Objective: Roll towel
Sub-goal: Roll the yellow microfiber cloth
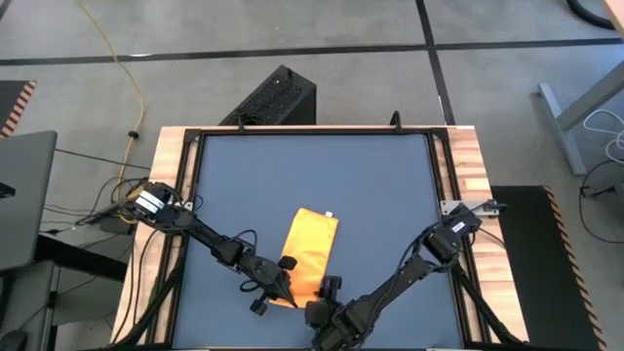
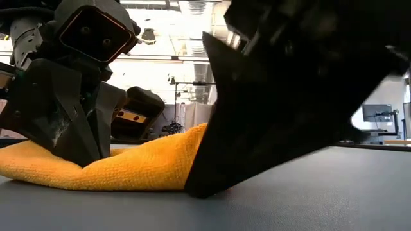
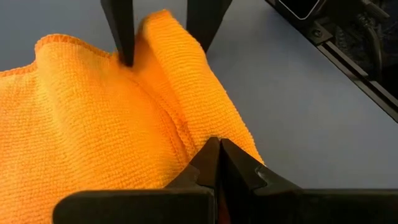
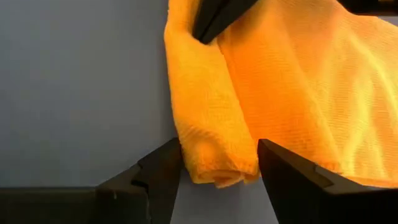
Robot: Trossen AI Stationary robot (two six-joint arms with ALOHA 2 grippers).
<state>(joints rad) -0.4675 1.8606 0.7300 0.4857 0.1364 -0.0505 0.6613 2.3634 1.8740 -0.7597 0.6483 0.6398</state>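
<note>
At the towel's [image 1: 310,249] near end — partly hidden — left hand [image 1: 290,295] pressed together, right hand [image 1: 328,296] spread, seemingly straddling its roll.

The towel [image 4: 292,81] is soft, nubbly woven cloth; the surface [image 1: 390,195] is smooth, matt grey with a wood-grain border; pincer fingers [image 4: 155,180] look matt black plastic.

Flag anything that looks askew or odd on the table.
Only the towel: it lies slanted on the mat, folded narrow, with its near end bunched into a loose, uneven roll. The left tool is shut on that end, and the right tool stands open around the roll.
</note>
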